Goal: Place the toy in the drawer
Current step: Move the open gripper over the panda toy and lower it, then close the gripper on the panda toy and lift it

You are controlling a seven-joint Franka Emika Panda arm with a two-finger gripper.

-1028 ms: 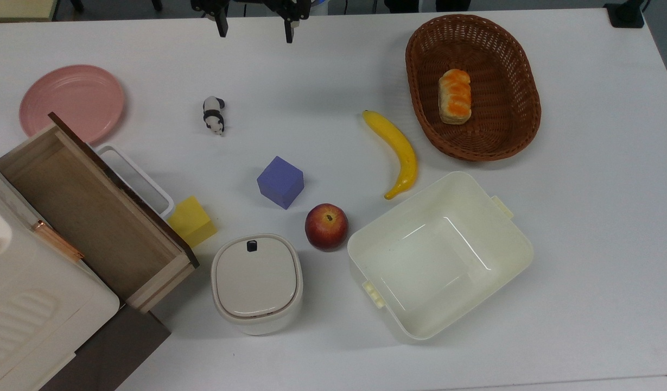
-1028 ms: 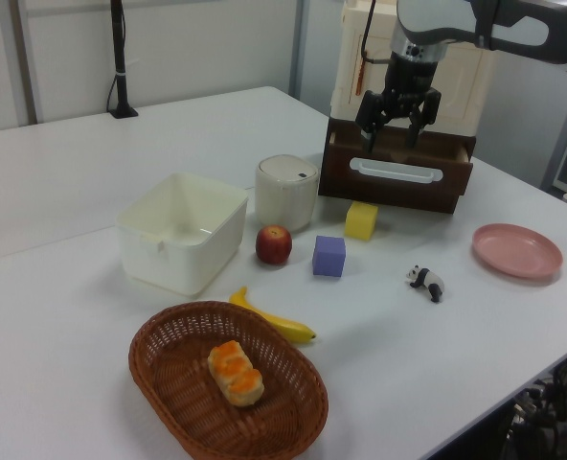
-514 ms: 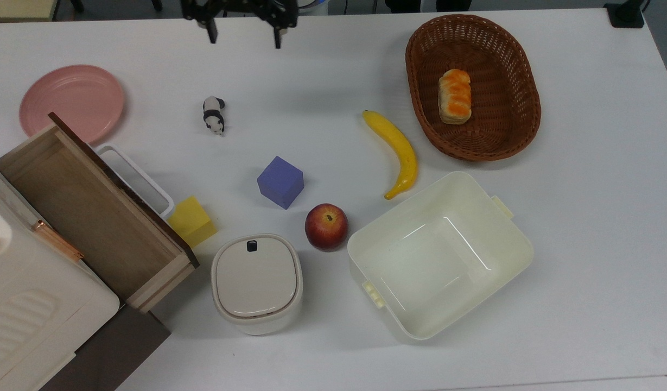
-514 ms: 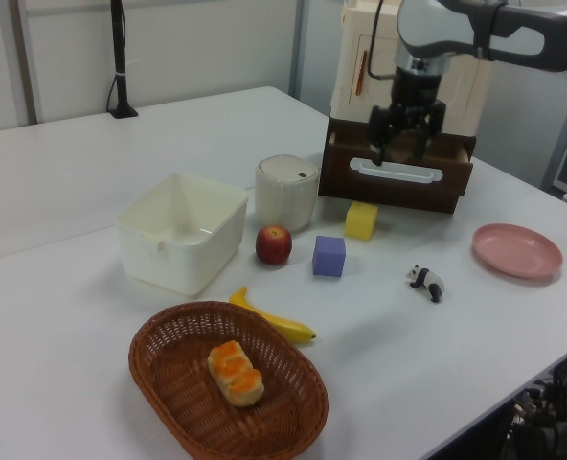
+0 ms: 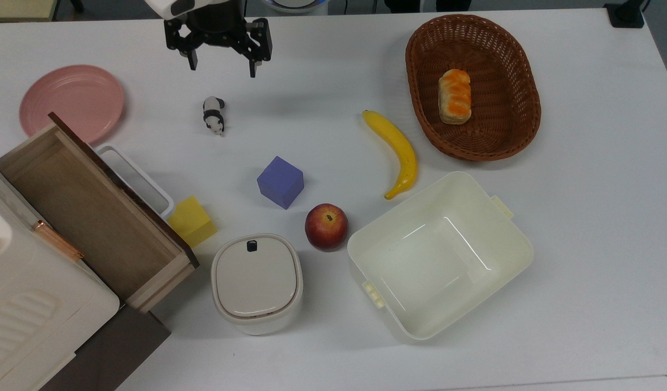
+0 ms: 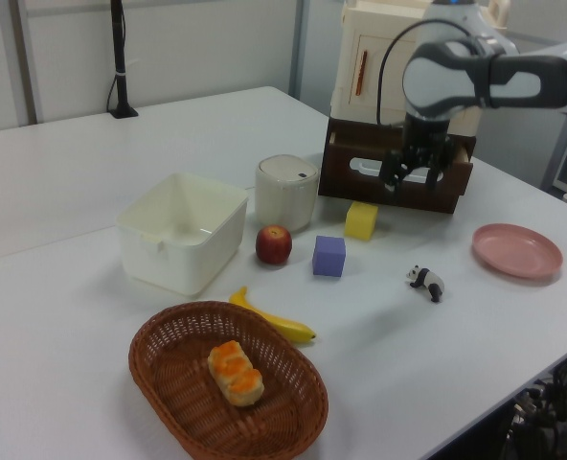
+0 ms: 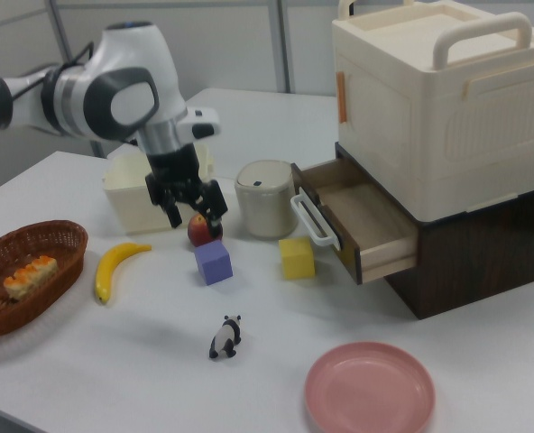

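Risks from this point, my read: the panda (image 5: 214,114) was tiny and stood on narrow legs, so a descent slightly off-centre would likely tip or skid it across the table (image 5: 583,228) instead of pinching it. It could also roll toward the pink plate (image 5: 71,101) if one finger touched first. Finger alignment to the body axis looked like the main thing to get right. On the carry, a shallow pinch could drop it short of the drawer (image 5: 89,212). The white handle (image 5: 135,176) and dark front panel stuck out on the way in, so a low approach might clip them. The yellow block (image 5: 191,221) sat right against the drawer front, too.

End effector (image 5: 221,64): fingers spread wide, holding nothing, touching nothing. In the top view it hung above the table near the far edge, close to the panda but not over it.

Panda stood free on the table, well apart from the purple cube (image 5: 280,182). In the right view it was toward the near edge (image 7: 225,336). Drawer was pulled out, and no contents were visible.
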